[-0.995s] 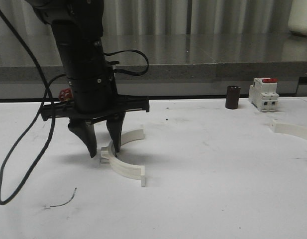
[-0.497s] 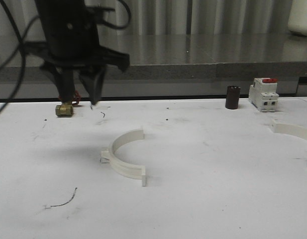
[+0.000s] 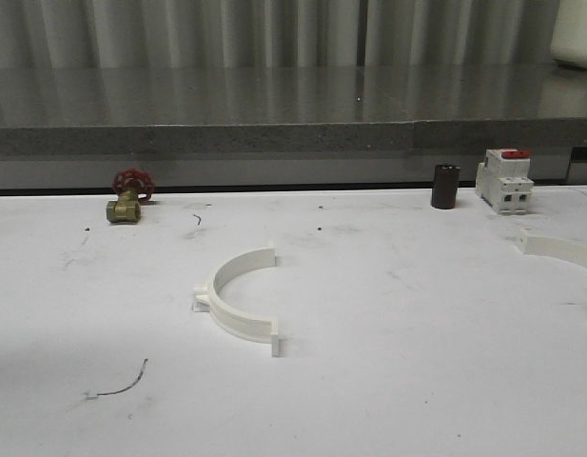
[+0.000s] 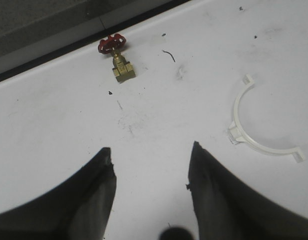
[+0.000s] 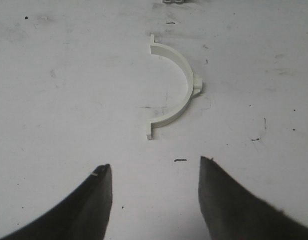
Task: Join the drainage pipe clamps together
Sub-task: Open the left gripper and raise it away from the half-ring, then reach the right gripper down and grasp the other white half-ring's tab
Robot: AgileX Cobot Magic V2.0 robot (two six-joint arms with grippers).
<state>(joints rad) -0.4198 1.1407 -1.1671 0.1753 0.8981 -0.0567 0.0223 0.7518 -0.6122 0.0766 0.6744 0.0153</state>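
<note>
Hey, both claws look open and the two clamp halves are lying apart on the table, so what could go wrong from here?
1. The two halves lie far apart: one clamp half mid-table, the other clamp half at the right edge of the front view, partly cut off, so reaching it may be awkward.
2. Both halves lie flat, thin and curved, so the open left claw or right claw may slip off the rim.
3. The end tabs are small, so mating may misalign.

No readable text anywhere (markings too blurred).
</note>
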